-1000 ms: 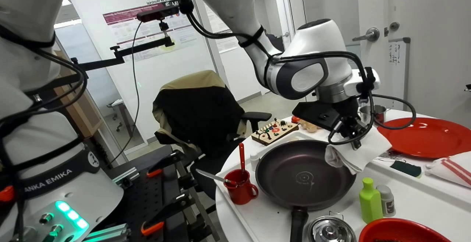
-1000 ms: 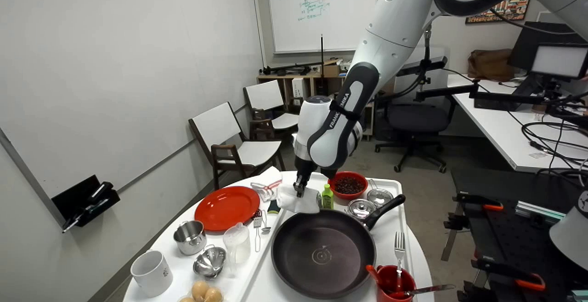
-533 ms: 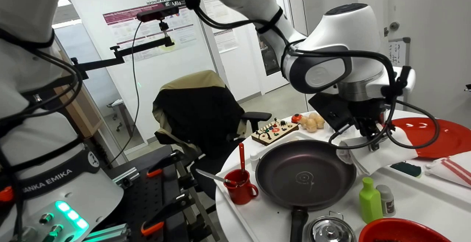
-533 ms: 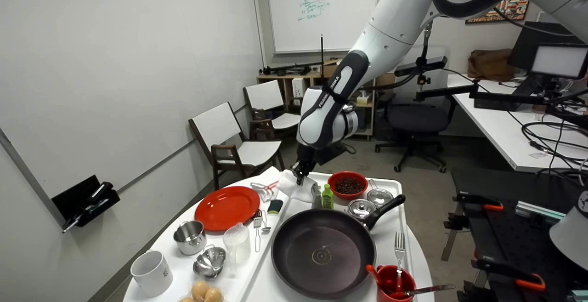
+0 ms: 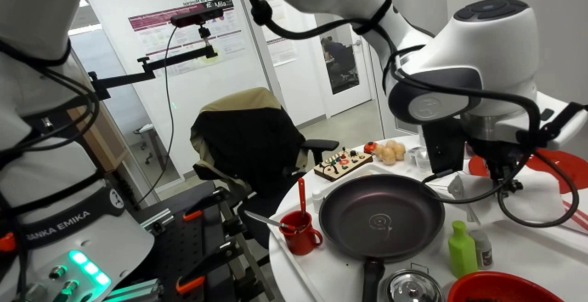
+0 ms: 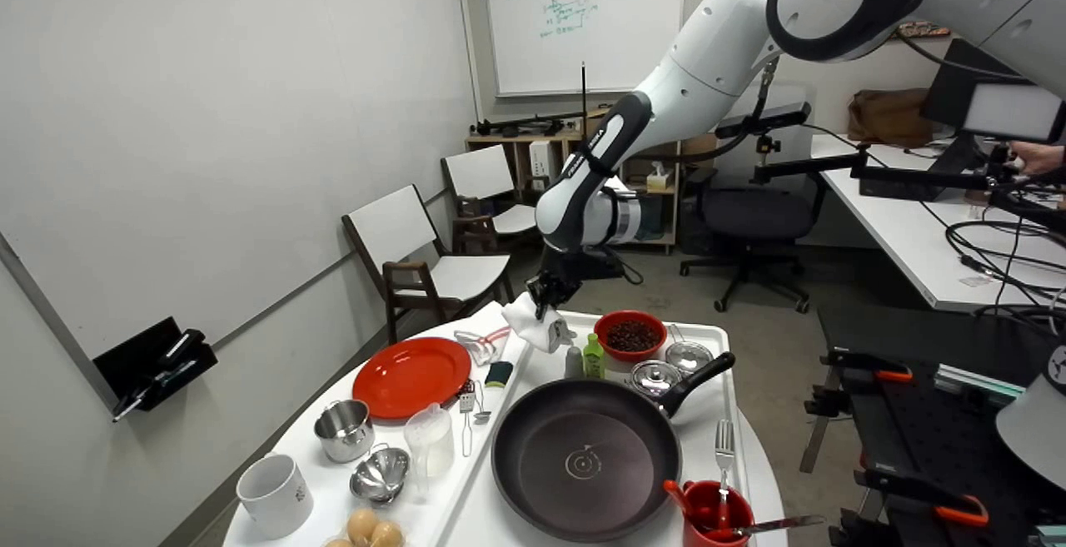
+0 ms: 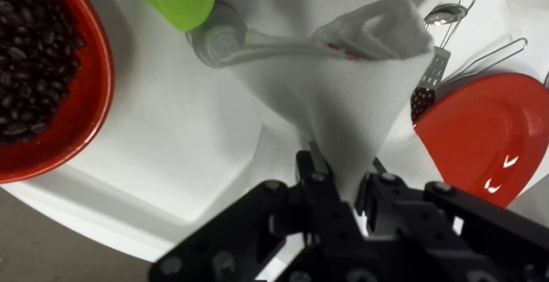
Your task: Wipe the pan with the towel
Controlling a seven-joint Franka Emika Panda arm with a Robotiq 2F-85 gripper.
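Off the pan [image 6: 583, 465] at eleven o'clock in an exterior view, the gripper [image 6: 541, 310], fingers [image 7: 305, 164] pinching the towel [image 6: 531, 330], has just drawn clear, so I'd guess wiping's paused.

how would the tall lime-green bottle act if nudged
The tall, smooth lime-green bottle would probably tip when nudged, standing upright and clearly taller than wide. Pushed toward the small grey cylindrical bottle close beside it, it might knock that too. Its plastic-looking sides suggest it could be light, though its contents are hidden.
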